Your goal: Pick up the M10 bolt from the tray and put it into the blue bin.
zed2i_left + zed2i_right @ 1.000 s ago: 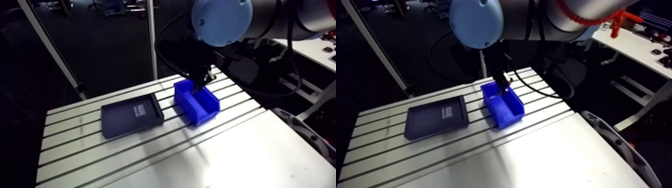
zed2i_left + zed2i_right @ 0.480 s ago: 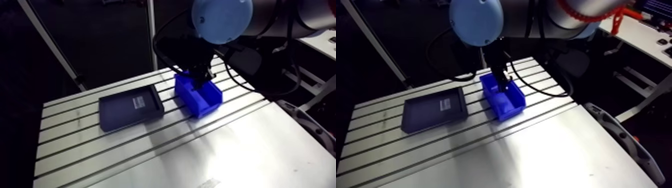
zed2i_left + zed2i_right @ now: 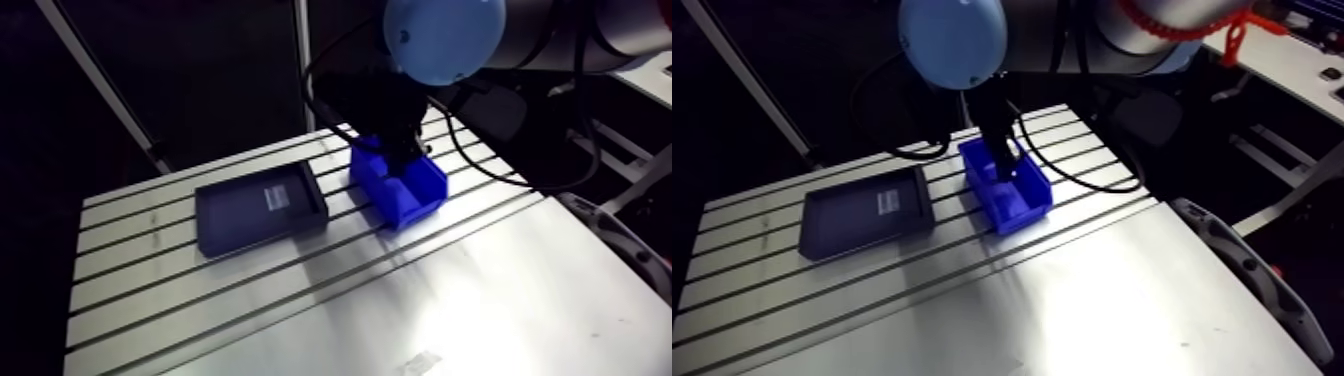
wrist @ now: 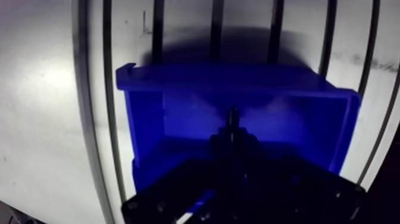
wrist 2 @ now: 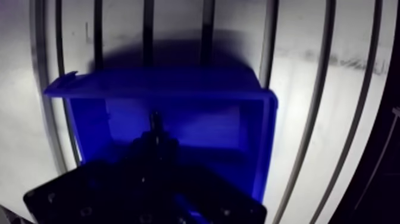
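Note:
The blue bin (image 3: 402,188) stands on the slotted table, to the right of the dark tray (image 3: 258,208). My gripper (image 3: 404,160) comes straight down into the bin's open top. In the wrist view the bin (image 4: 238,80) fills the space under and ahead of the gripper (image 4: 232,136). The dark fingers stand close together, and a short dark stub, the M10 bolt (image 4: 233,115), sticks out from between their tips over the bin's floor. In the arm view the tray shows only a pale label (image 3: 276,197) and no loose part that I can make out.
The slotted aluminium table (image 3: 300,300) stretches wide in front of the bin and tray. Its right edge runs near a grey rounded object (image 3: 1252,270) beside the table. A slanted frame post (image 3: 100,90) rises behind the table's left corner.
The arm view has shifted with the arm. Against the bin, the gripper now sits a little lower and deeper inside it than earlier. The tray and bin have stayed put.

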`<action>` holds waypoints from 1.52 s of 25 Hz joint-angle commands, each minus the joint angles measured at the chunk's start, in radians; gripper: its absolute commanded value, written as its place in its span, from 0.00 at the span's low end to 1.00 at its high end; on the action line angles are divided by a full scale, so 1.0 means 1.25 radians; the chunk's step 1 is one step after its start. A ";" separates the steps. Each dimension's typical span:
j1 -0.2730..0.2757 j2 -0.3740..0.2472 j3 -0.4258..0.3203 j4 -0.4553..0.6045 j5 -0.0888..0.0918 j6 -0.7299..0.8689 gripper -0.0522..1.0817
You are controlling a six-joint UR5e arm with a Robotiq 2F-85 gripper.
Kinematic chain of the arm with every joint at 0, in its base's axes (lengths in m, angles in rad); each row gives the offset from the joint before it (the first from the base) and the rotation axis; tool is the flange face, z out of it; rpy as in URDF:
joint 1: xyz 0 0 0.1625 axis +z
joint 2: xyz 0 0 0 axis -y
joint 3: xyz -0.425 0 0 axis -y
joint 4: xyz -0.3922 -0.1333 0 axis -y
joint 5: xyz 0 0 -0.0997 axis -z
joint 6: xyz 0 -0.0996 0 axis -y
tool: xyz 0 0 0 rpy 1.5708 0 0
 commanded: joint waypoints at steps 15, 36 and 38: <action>0.004 0.012 -0.006 0.001 0.004 0.011 0.44; 0.004 -0.197 -0.138 0.288 0.006 0.130 0.06; 0.004 -0.198 -0.158 0.310 0.010 0.220 0.06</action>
